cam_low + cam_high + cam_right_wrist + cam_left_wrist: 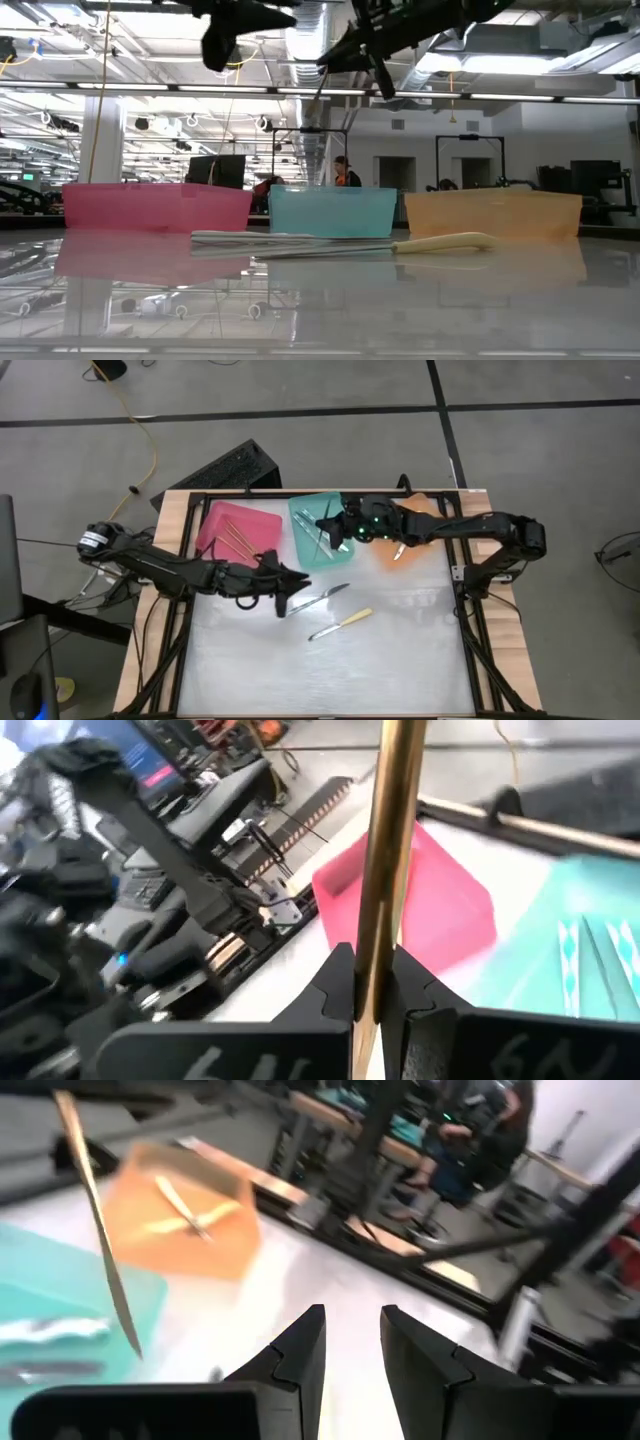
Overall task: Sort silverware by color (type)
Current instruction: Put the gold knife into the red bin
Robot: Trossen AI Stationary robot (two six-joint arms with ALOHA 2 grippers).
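**Right fingers holding an orange-tan utensil over the teal tray; two pieces lying loose on the bench**

I am counting three trays along the far side of the bench (pixel 400 660): a pink tray (pixel 215 525), a teal tray (pixel 305 512) and an orange tray (pixel 385 555). I am seeing two utensils lying on the open bench: a silvery one (pixel 322 598) and, just beside it, a pale yellow-handled one (pixel 342 623).

In the pink tray I am making out a few orange-tan sticks (pixel 238 538); the exact count is hard to tell. The teal tray is holding several silvery pieces (pixel 312 532), partly covered by the right arm. The orange tray is showing two pale pieces (pixel 398 550), and most of that tray is hidden under the arm.

My right gripper (pixel 370 990) is hovering above the teal tray with its fingers clamped tight on a slim orange-tan utensil (pixel 395 840), which is standing upright between them.

My left gripper (pixel 352 1345) is hanging over the bench near the pink tray's corner, its fingers parted a little and holding nothing.
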